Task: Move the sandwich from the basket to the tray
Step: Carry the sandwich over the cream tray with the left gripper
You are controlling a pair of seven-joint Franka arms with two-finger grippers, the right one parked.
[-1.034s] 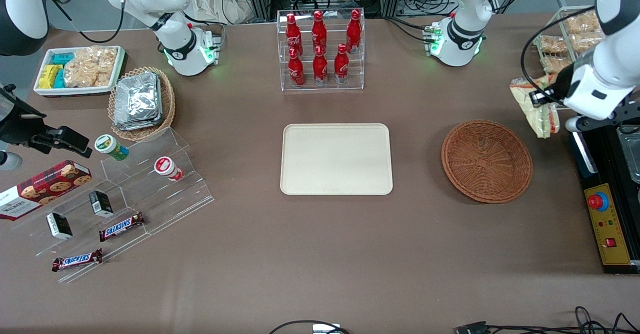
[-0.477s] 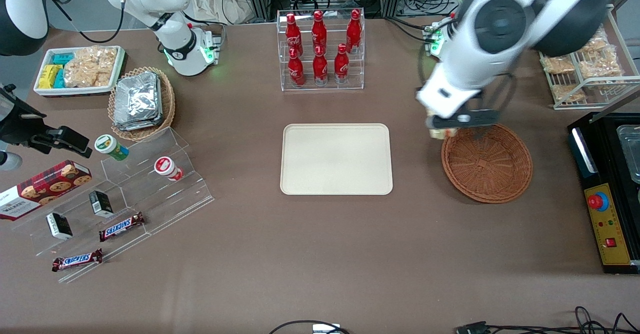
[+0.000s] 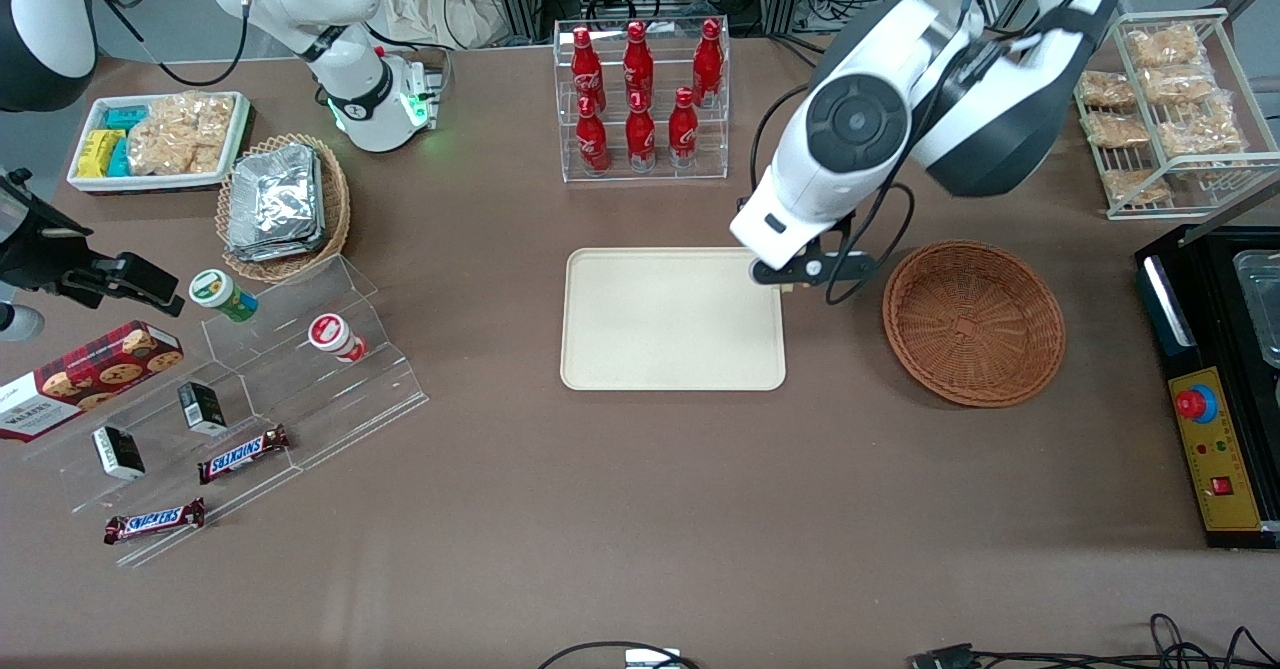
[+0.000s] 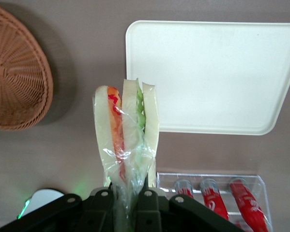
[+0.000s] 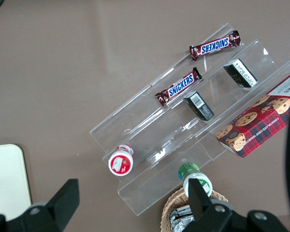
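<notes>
Clear-wrapped sandwich (image 4: 127, 126) hangs pinched in the gripper (image 4: 127, 199) above table.

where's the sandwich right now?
The sandwich is off the table, held in the left arm's end effector, hanging above the tabletop between the tray and the basket, just beside the tray's edge.

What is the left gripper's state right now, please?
Left gripper: shut on the sandwich, held in the air near the tray edge facing the basket.
</notes>
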